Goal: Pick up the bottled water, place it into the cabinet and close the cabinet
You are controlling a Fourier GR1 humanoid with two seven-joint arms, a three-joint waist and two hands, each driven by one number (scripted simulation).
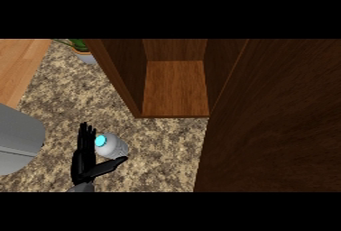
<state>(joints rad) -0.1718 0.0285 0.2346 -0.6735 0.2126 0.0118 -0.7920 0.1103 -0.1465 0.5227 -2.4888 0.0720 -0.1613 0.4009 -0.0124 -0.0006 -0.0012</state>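
Note:
The bottled water (113,146) is a small whitish bottle with a cyan cap, standing on the speckled stone counter (160,144) at the lower left. My left hand (85,155) is right beside it. The straight fingers stand along the bottle's left side and the thumb reaches under its lower edge; the hand is open and not curled round the bottle. The wooden cabinet (174,88) is open at the top middle, showing a bare shelf. Its dark door (273,122) swings out over the right side. My right hand does not show.
A grey rounded object (16,140) fills the left edge. A potted plant (81,48) stands at the back left beside the cabinet's side wall. A light wooden surface (16,67) borders the counter at the upper left.

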